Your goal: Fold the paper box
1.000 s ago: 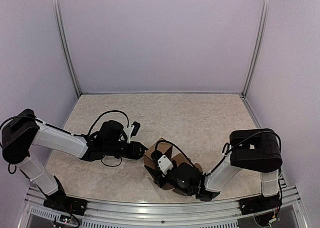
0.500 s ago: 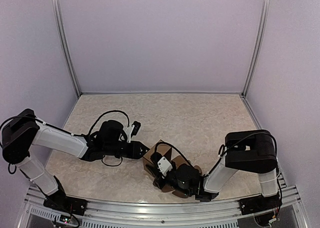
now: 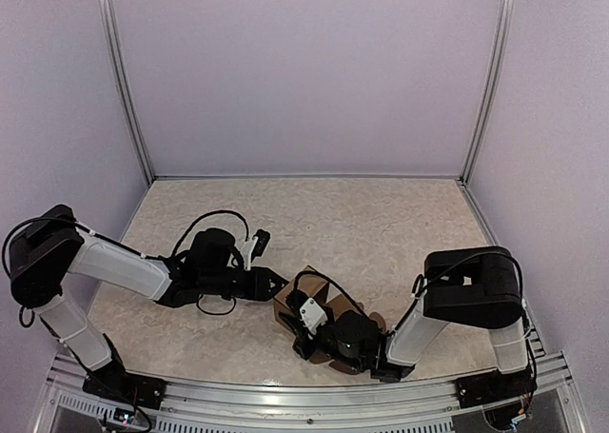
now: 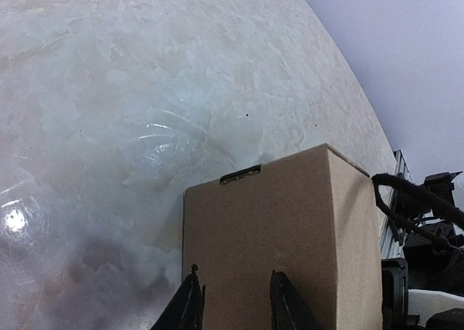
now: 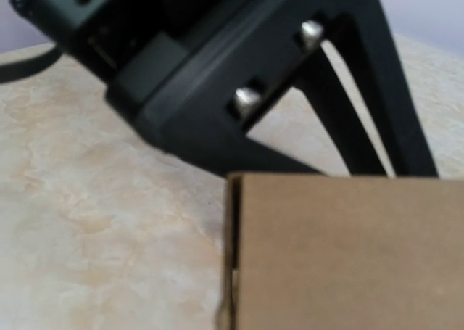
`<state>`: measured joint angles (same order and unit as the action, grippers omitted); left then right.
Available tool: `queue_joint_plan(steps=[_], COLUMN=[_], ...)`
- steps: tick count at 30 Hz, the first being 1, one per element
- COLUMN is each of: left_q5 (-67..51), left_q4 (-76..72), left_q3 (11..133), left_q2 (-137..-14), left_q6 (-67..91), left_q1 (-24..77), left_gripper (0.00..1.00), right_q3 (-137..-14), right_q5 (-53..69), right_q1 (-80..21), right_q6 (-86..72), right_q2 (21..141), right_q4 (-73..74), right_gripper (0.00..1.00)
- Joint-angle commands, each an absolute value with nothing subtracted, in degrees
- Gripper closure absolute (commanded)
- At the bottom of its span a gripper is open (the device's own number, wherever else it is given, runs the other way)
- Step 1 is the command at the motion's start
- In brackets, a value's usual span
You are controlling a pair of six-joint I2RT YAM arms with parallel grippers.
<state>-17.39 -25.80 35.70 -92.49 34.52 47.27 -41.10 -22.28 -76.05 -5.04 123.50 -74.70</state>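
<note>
The paper box (image 3: pixel 286 296) stands as a small brown carton near the front middle of the table, between both arms. My left gripper (image 3: pixel 275 285) reaches it from the left. In the left wrist view its open fingertips (image 4: pixel 235 302) rest against the near face of the paper box (image 4: pixel 290 221), one at the left edge. My right gripper (image 3: pixel 305 331) sits low against the box's front side, shut, its fingers hidden. In the right wrist view the paper box (image 5: pixel 348 250) fills the lower right, a slit along its left edge. I cannot see whether cardboard is pinched.
The marbled table (image 3: pixel 381 224) is walled in by lilac panels with metal posts (image 3: pixel 128 90). A metal rail (image 3: pixel 285 390) runs along the near edge by the arm bases. The left arm's black gripper body (image 5: pixel 210 91) looms behind the box in the right wrist view.
The right gripper has closed and its wrist has stayed nearly in place at the box. The left arm has barely moved.
</note>
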Motion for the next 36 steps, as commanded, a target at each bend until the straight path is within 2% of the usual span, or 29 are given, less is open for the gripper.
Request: queue_joint_plan(steps=[1, 12, 22, 31, 36], left_q5=[-22.3, -25.5, -26.8, -24.3, -20.8], left_q4=[-28.1, -31.9, -32.2, -30.1, -26.2], left_q3=[35.0, 34.9, 35.6, 35.0, 34.6], left_q2=[-94.7, -97.4, -98.3, -97.3, -95.2], left_q6=[35.2, 36.6, 36.2, 35.7, 34.3], left_q1=[47.9, 48.1, 48.6, 48.5, 48.2], left_gripper=[0.68, 0.69, 0.69, 0.69, 0.68], right_q3=[-41.3, -40.5, -39.9, -41.3, -41.5], right_q5=[-18.5, -7.5, -4.1, -14.5, -16.5], right_q1=[-75.3, -73.5, -72.1, -72.0, -72.0], right_q6=[-3.6, -2.3, -1.4, -2.6, -2.9], right_q2=[125.3, 126.4, 126.2, 125.6, 124.9], right_q4=[-76.8, -79.9, -79.8, -74.6, -73.1], right_gripper=[1.0, 1.0, 1.0, 1.0, 1.0])
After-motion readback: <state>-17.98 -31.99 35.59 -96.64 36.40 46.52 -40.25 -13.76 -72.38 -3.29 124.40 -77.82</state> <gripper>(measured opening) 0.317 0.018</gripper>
